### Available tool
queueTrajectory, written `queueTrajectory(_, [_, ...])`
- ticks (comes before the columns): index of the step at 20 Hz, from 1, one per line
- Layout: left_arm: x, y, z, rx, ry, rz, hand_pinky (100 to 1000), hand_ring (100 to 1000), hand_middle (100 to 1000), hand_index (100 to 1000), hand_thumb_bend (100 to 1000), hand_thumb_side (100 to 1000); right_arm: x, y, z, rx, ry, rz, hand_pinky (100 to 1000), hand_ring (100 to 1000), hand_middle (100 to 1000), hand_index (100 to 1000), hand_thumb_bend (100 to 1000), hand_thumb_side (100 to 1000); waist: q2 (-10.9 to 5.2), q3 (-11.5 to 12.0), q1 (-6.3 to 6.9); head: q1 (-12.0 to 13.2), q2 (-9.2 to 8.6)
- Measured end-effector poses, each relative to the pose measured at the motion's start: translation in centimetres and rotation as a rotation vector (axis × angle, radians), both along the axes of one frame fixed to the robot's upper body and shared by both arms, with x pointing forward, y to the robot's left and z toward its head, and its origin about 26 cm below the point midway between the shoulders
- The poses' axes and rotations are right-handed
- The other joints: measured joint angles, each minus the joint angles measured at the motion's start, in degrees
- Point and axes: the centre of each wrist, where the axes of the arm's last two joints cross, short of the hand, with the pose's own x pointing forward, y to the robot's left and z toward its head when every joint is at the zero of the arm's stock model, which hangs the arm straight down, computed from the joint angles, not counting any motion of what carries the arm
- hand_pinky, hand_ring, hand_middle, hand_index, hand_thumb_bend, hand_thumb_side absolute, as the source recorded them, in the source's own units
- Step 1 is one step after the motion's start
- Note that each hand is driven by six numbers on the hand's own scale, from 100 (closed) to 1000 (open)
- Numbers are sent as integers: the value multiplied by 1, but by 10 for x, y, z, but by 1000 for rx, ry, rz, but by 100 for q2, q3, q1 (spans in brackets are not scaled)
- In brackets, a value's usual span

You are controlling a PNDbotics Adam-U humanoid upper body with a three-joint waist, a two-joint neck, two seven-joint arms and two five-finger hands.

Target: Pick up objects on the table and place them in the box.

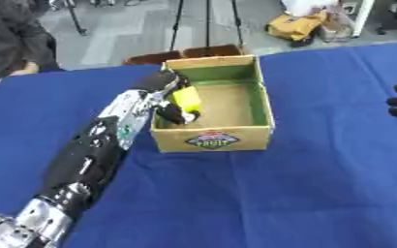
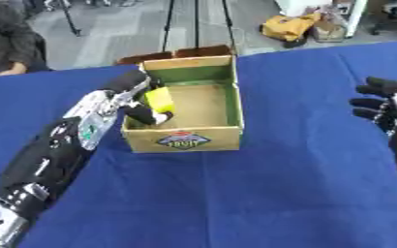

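An open cardboard box (image 1: 259,99) with a green inner rim and a logo on its front stands on the blue table (image 1: 261,193). My left hand (image 1: 170,101) reaches over the box's left wall, its fingers curled round a yellow block (image 1: 186,98) held just inside the box. My right hand (image 2: 381,102) hovers at the right edge, well away from the box, with its fingers spread and nothing in it.
A person's sleeve and hand (image 1: 7,43) show at the table's far left edge. Beyond the table lie a grey floor, tripod legs and a yellow bag (image 1: 297,25).
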Motion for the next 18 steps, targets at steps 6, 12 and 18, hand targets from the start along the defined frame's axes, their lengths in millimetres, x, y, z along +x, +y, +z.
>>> queueTrajectory(6, [1,1,-1,2,11,-17,302,279,274,436,428,388,0,0,0,-1,1,1,799,770,775,868,100,860,4,0,-1,0,-24])
queueTrajectory(12, [1,1,-1,7,59,-49,327,299,295,455,470,420,0,0,0,0,1,1,799,769,775,868,100,860,4,0,-4,-2,-25])
queueTrajectory(18, [-2,-7,-19,31,140,-101,488,441,435,595,1000,612,1,1,1,2,-3,4,799,769,774,868,100,860,35,-10,-12,-4,-26])
